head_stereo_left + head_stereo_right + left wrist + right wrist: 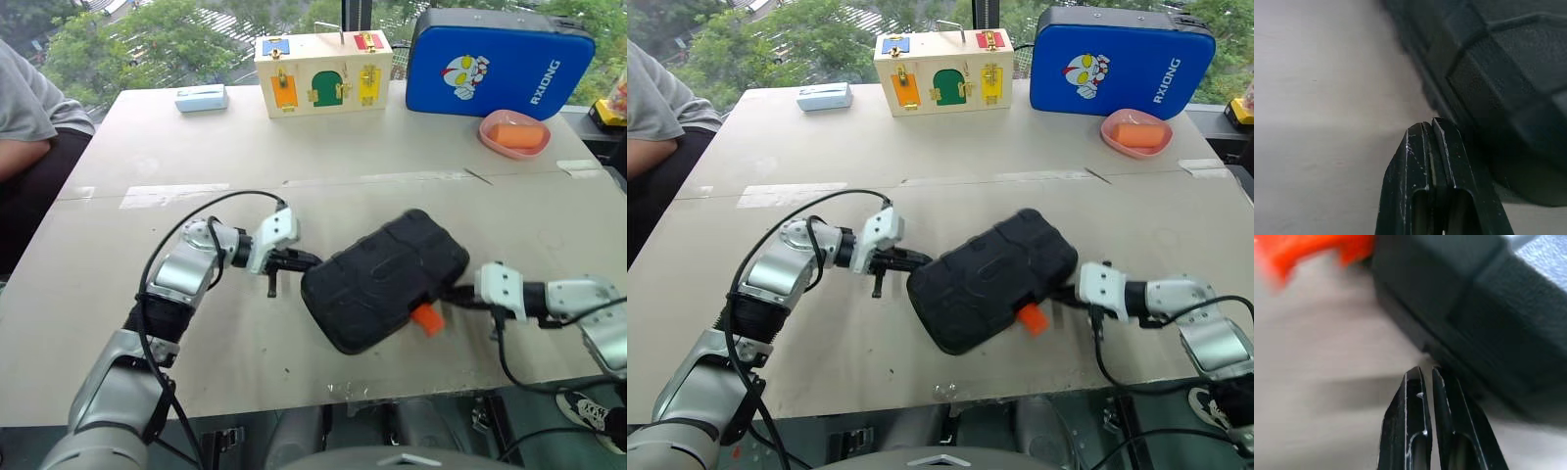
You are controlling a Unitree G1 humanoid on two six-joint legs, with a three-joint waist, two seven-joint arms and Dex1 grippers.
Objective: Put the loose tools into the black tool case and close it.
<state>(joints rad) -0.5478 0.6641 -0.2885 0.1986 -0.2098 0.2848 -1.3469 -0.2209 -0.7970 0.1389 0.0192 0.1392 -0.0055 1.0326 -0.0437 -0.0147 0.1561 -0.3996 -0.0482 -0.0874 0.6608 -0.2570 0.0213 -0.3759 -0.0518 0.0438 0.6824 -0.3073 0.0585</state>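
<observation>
Your left tool (292, 260) has its two black fingers pressed together on nothing, the tips right at one short end of the black moulded-plastic tool case (387, 277); whether they touch the ribbed shell you cannot tell from the head views, though the left wrist view shows the case wall just past the fingertips (1436, 128). Your right tool (457, 293) is nearly shut and empty, sitting at the long edge facing you, near its right end, just beside the orange latch (426, 319) that sticks out of the same edge.

The case lies flat on the pale surface (147, 284) with its lid down, so it looks closed already; no loose tools can be seen around it, and whether the latch is snapped home is unclear. Its long axis runs diagonally, from the end by your left tool, nearer you, up to the end by your right tool, farther from you. So the case sits squarely between the two tools, each pointing inward at it at an angle to that axis.

For the latch, your right tool is plainly the nearer one; the left is well apart from it, across the full length of the case. Beyond the case, well apart, stand a wooden box with coloured doors (322, 73) and a blue zipped case with a cartoon figure (498, 65).
</observation>
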